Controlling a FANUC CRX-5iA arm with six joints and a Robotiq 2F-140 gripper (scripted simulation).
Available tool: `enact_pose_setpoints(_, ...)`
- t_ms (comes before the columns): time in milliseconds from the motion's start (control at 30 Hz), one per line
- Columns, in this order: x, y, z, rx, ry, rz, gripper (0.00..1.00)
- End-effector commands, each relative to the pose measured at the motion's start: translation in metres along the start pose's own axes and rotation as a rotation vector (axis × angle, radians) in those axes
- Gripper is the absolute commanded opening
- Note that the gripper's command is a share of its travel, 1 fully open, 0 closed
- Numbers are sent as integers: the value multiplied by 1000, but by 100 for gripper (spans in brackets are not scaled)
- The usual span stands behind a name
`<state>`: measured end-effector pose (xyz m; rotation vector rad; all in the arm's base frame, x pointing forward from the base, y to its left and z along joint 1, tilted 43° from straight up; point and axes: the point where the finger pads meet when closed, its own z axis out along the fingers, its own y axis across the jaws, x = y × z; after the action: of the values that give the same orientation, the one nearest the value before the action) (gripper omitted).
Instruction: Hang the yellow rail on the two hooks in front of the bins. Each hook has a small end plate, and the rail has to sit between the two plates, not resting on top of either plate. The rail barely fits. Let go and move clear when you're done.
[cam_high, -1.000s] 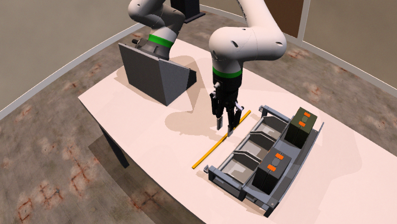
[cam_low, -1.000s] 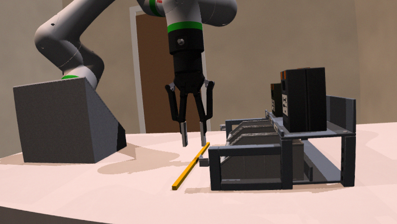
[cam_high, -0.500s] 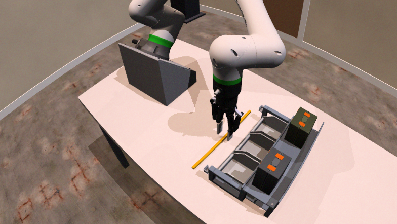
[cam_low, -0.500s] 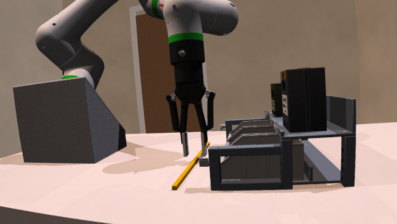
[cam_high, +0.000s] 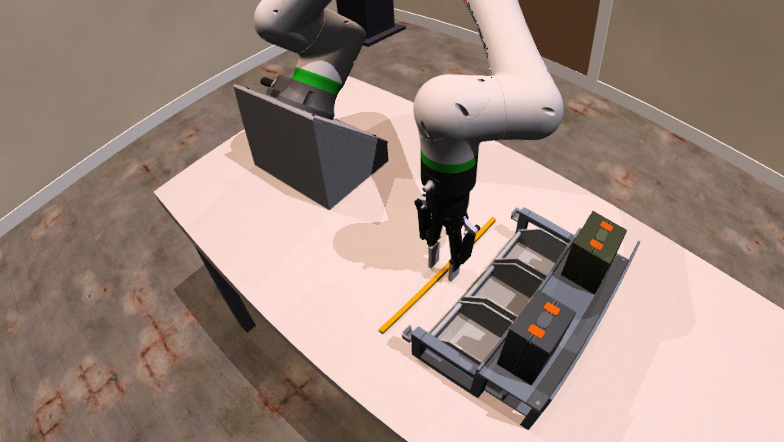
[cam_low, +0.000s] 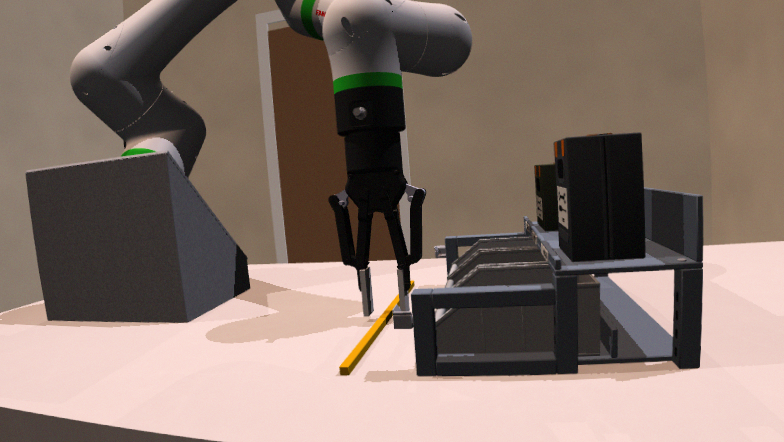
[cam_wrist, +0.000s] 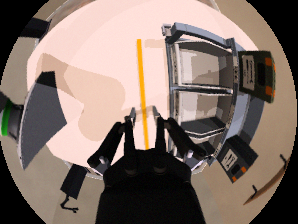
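Note:
The yellow rail (cam_high: 409, 304) (cam_low: 362, 347) (cam_wrist: 140, 76) lies flat on the table, parallel to the front of the bin rack (cam_high: 476, 378) (cam_low: 488, 296) and a short way off it. My gripper (cam_high: 443, 269) (cam_low: 384, 307) (cam_wrist: 144, 111) points straight down over the rail's middle part. It is open, with one finger on each side of the rail and the tips close to the table; neither finger touches the rail. The near hook (cam_high: 407, 332) (cam_low: 402, 319) and the far hook (cam_high: 516, 213) (cam_low: 438, 250) stick out from the rack's front corners, and both are bare.
The rack holds three grey bins (cam_high: 496, 288) and two dark boxes with orange tabs (cam_high: 535, 340) (cam_high: 592, 252) on its rear shelf. The arm's grey wedge base (cam_high: 307, 153) (cam_low: 120, 241) stands at the table's far left.

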<state>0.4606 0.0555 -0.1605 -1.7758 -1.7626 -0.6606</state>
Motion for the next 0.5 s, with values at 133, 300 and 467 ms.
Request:
enact_pose_setpoints(133,0,0,0,0,0,0,30)
enact_pose_setpoints(300,0,0,2,0,0,0,30)
enact_pose_setpoints(467,0,0,3,0,0,0,30)
